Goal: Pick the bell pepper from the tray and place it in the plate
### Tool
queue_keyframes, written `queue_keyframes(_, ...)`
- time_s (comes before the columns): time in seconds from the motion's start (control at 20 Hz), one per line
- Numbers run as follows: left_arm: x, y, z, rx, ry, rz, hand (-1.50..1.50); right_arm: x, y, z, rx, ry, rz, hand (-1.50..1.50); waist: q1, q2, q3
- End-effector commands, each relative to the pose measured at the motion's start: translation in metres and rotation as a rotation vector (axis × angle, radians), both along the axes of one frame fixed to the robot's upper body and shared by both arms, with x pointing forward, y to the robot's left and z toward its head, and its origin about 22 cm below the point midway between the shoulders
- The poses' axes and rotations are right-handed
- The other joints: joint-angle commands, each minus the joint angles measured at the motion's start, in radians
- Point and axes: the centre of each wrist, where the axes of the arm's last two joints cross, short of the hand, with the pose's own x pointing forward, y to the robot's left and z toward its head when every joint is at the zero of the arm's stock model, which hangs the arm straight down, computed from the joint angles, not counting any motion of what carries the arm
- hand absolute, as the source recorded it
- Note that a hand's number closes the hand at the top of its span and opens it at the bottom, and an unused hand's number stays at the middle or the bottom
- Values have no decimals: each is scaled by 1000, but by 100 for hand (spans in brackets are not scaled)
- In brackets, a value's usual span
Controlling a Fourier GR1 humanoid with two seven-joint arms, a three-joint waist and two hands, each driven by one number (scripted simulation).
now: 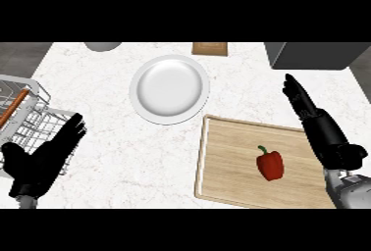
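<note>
Two black hands, left (39, 159) and right (319, 125), both flat-open, holding nothing. Small red bell pepper (270, 164) lying on wooden tray (225, 162), below-right of white round plate (170, 89). Could roll away if nudged sideways, probably.

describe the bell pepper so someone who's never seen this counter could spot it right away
Find the white marbled counter, then the pale wooden tray at its lower right, below the round white plate. The small red bell pepper with a green stem lies alone on that tray, the only red thing on wood.
</note>
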Motion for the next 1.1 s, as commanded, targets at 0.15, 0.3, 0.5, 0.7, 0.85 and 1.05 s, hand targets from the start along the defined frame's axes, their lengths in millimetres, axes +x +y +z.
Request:
queue_keyframes(0.15,24,6,22,53,-132,80,0,23,-29,3,150,62,351,150,-4,34,-11)
queue_keyframes(0.3,7,-4,7,28,-92,70,0,27,-52,68,-447,-181,320,150,-12,-3,-30)
queue_keyframes(0.5,33,-15,22,9,-153,115,0,14,-77,-48,145,-139,171,-150,-32,39,-7)
queue_keyframes(0.7,42,-26,2,21,-136,124,0,14,-112,-78,61,-78,380,-150,-11,33,-11)
queue_keyframes(0.85,50,-37,4,37,-133,111,0,22,-128,-66,-125,-103,453,-150,-15,28,-12)
queue_keyframes(1.05,61,-16,-16,33,-128,128,0,29,-124,-69,-257,-64,483,-150,-21,26,-14)
